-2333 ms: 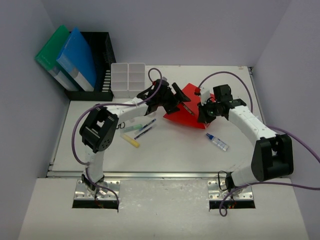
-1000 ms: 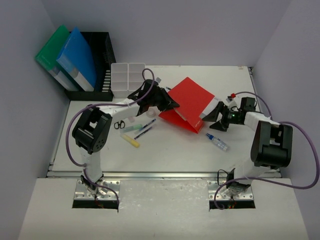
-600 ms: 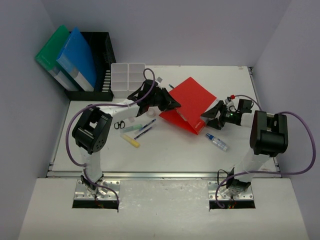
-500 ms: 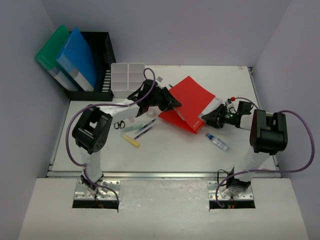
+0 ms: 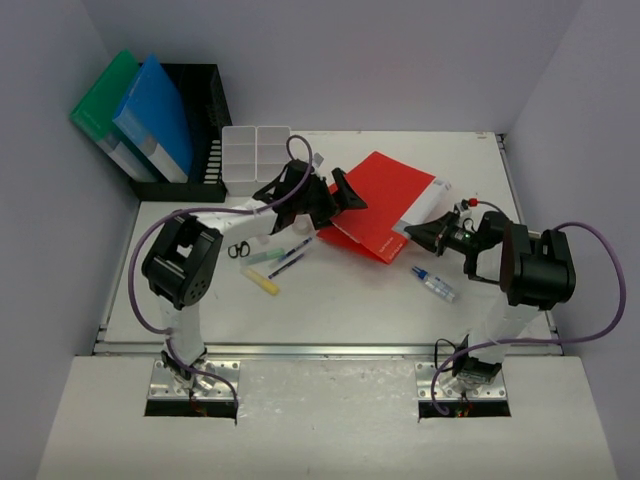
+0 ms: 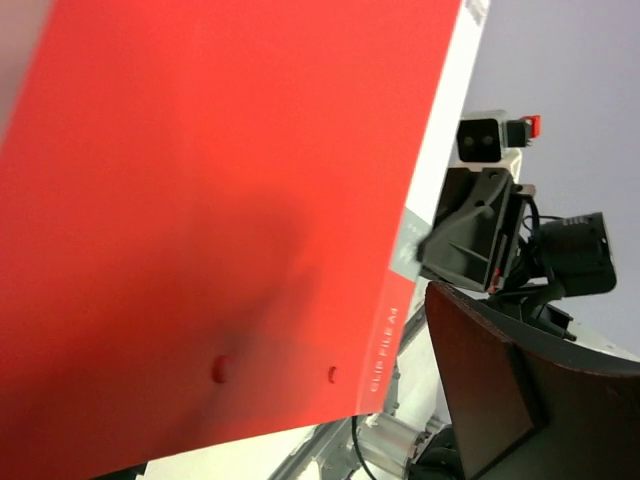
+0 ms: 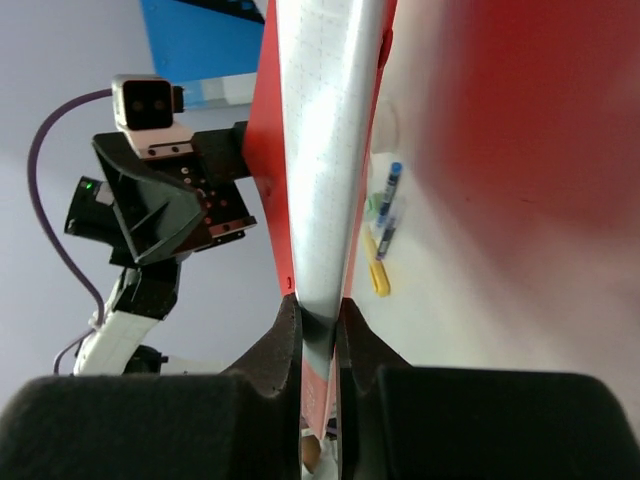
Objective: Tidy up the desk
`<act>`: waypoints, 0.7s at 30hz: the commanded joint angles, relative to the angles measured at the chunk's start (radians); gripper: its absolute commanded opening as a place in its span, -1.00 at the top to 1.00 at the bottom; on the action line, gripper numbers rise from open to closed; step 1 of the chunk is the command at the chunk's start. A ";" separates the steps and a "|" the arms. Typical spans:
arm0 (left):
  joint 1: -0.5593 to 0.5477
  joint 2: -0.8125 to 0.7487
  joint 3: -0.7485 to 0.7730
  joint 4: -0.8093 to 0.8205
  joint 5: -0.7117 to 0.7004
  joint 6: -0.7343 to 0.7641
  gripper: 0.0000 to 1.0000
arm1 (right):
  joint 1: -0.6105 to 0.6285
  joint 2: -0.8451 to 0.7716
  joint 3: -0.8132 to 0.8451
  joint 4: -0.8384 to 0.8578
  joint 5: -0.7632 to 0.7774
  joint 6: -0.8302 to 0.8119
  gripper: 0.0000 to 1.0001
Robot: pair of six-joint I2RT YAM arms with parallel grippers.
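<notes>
While the silver rail [image 5: 300, 349] runs along its near edge, the white table [image 5: 350, 315] stretches from there to the back wall and carries everything else. Nearest on it, right of centre, lies a small white bottle [image 5: 435, 284] with a blue cap. Left of centre lies a yellow highlighter [image 5: 262, 283], with a few pens [image 5: 290, 258] just beyond it.

Farther in, over the middle of the table, a red folder [image 5: 385, 205] spans the gap between the two arms. The right tool [image 7: 318, 322] is clamped on the folder's right edge. In the right wrist view its dark fingers [image 7: 280, 345] pinch the white and grey spine with the red covers on either side. The left tool [image 5: 342, 198] stands wide open at the folder's left end. In the left wrist view the one finger [image 6: 490, 400] that shows is clear of the red cover, so it holds nothing.

Beyond the left tool sits a white compartment tray [image 5: 257, 150]. In the far left corner a black mesh rack [image 5: 205, 120] holds a blue folder [image 5: 155, 115] and a green folder [image 5: 100, 100], both leaning left.
</notes>
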 commanded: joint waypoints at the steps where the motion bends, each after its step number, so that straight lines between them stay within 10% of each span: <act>1: 0.044 -0.181 0.020 -0.049 -0.028 0.089 -0.99 | 0.004 -0.095 -0.001 0.296 -0.024 0.178 1.00; 21: 0.030 -0.383 -0.150 -0.003 0.056 -0.077 -1.00 | 0.005 -0.229 0.024 0.568 0.154 0.548 1.00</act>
